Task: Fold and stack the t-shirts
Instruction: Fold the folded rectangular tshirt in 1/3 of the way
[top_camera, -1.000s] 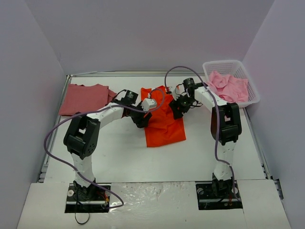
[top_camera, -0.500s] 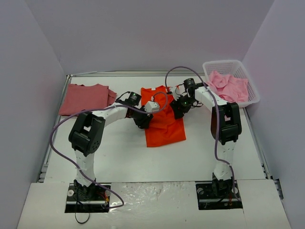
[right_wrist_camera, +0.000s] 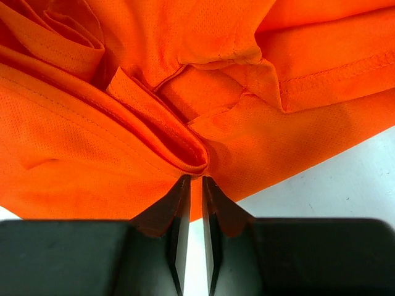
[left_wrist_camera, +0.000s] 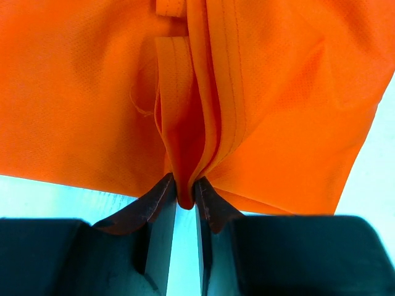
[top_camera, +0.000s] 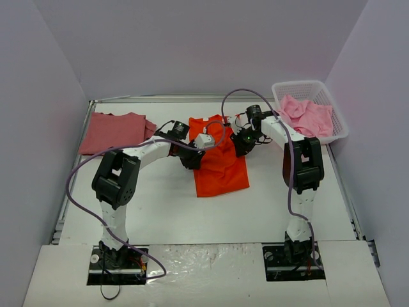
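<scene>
The bright orange-red t-shirt lies partly folded in the middle of the table. My left gripper is at its left edge, shut on a pinched fold of the orange cloth, as the left wrist view shows. My right gripper is at the shirt's upper right edge. Its jaws stand nearly together on a rolled fold of the orange cloth at the tips. The dusty rose-red t-shirt lies flat at the far left. Light pink t-shirts are piled in the basket.
The white lattice basket stands at the far right corner. Purple cables loop over both arms above the table. Walls close in the table on the left, back and right.
The left gripper has shifted slightly, while the right gripper has stayed in place and the orange shirt looks much the same. The rose shirt and the basket have not moved.
</scene>
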You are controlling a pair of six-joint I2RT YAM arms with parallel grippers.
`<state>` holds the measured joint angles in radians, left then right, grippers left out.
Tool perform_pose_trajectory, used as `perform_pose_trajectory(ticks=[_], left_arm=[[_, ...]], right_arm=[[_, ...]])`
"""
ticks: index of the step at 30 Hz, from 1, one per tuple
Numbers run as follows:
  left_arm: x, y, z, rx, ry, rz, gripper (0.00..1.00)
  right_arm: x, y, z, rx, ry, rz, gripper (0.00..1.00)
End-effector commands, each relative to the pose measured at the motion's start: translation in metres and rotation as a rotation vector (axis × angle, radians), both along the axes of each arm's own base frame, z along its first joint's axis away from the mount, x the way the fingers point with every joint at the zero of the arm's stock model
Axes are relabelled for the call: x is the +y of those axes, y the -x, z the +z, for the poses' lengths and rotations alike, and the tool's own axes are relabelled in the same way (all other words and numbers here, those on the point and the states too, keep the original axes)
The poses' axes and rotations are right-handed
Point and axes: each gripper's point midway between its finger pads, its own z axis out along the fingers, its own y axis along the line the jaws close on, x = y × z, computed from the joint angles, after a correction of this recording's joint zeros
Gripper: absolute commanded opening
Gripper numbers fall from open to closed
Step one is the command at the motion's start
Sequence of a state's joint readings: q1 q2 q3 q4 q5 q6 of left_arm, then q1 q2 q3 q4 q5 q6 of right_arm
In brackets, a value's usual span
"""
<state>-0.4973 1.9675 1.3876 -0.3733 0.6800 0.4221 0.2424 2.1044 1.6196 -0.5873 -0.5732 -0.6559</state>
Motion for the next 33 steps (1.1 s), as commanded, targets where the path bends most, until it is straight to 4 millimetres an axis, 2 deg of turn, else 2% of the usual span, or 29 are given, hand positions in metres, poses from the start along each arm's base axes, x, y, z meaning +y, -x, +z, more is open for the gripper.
perform_pose_trajectory(ticks=[1,5,7,12,17,24,28,31,32,33], left_arm=[[-0.008,-0.002,0.038,-0.064,0.045,-0.04,0.17],[-0.005,-0.002,0.042,-0.072,0.039,-0.035,0.17],[-0.005,-0.002,0.046,-0.079,0.037,-0.036,0.17],[-0.004,-0.003,0.048,-0.083,0.032,-0.031,0.17],[-0.004,-0.004,0.046,-0.081,0.03,-0.029,0.17],[-0.004,-0.004,0.041,-0.074,0.024,-0.033,0.17],[-0.005,-0.003,0.039,-0.069,0.024,-0.036,0.16],[-0.005,-0.003,0.038,-0.065,0.023,-0.036,0.16],[-0.005,-0.003,0.037,-0.063,0.023,-0.036,0.16],[-0.005,-0.004,0.038,-0.065,0.023,-0.036,0.16]], right_arm=[[0.001,0.004,0.009,0.019,-0.021,-0.002,0.09],[0.001,0.002,0.011,0.013,-0.023,-0.004,0.01],[0.002,0.003,0.011,0.017,-0.025,-0.004,0.01],[0.004,0.004,0.015,0.023,-0.04,-0.003,0.21],[0.007,0.006,0.017,0.039,-0.059,0.001,0.27],[0.01,0.01,0.003,0.086,-0.064,0.017,0.31],[0.009,0.011,-0.003,0.095,-0.048,0.02,0.4],[0.008,0.011,-0.007,0.105,-0.043,0.019,0.4],[0.009,0.012,-0.008,0.107,-0.042,0.022,0.38],[0.009,0.012,-0.008,0.105,-0.036,0.025,0.29]])
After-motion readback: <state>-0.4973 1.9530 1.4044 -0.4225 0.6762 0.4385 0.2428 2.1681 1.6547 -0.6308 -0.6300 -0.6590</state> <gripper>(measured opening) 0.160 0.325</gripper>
